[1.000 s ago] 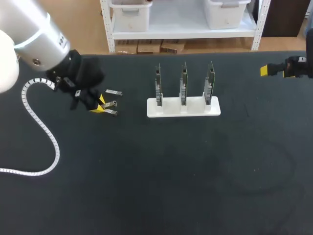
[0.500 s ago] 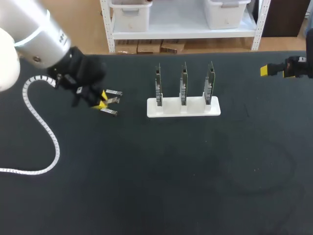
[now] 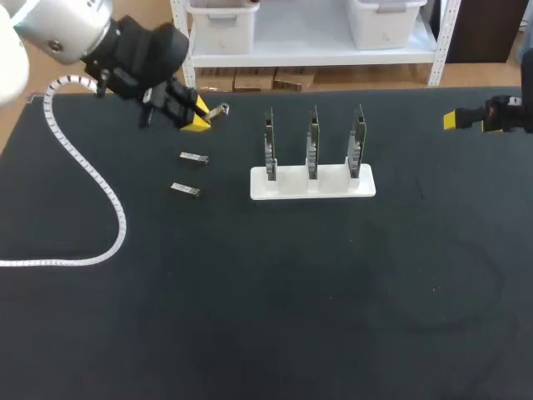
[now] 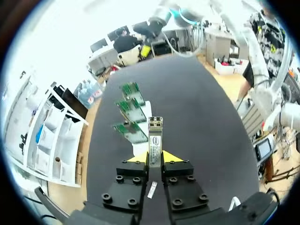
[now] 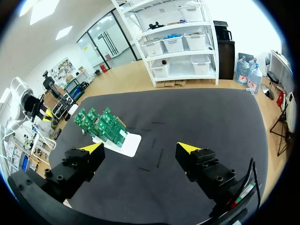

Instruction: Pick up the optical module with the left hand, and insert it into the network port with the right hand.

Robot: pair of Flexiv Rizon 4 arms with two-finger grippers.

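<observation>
The left pincer [image 4: 154,157] pinches the module [image 4: 155,136]; its long axis runs straight out ahead, free end toward the circuit boards [image 4: 130,110]. The right pincer [image 5: 140,148] is spread.

Showing a silver-grey shell on the left arm [image 3: 62,25], giving way to a matte black wrist [image 3: 137,54]. Trailing a white ribbed cable [image 3: 123,227]. Carrying blocky black fingers [image 4: 131,192] studded with round black screws [image 4: 136,180] on the left gripper [image 4: 154,157], ending in bright yellow wedge tips [image 4: 172,156]. Repeating the black blocks and yellow tips on the right gripper [image 5: 139,148].
</observation>
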